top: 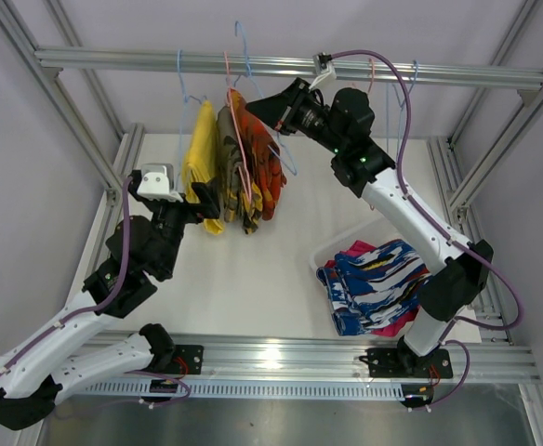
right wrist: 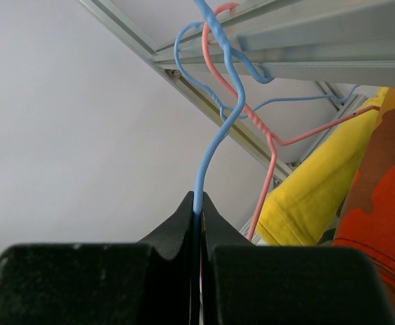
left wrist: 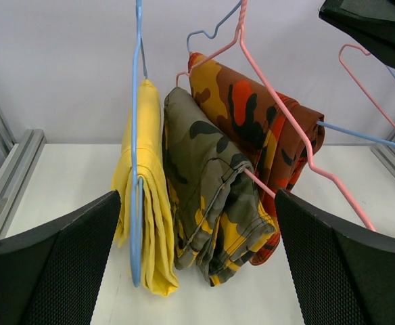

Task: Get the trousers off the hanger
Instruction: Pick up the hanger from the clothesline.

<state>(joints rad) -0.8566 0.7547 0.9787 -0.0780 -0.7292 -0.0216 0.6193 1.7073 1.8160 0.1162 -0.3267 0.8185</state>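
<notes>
Left wrist view: my left jaws gape wide and empty, facing three pairs hung under the rail (top: 281,65): yellow trousers (left wrist: 147,196), camouflage trousers (left wrist: 204,196), orange-red trousers (left wrist: 251,115). My right jaws pinch tight on a blue hanger (right wrist: 214,135) just below that rail. Blue-and-white trousers (top: 378,279) and pink trousers (top: 397,325) lie heaped far beneath the rail.

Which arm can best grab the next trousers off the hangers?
Probably the left. The left gripper is wide open, facing the yellow trousers and camouflage trousers. The right gripper is shut on a blue hanger, so it's busy.
</notes>
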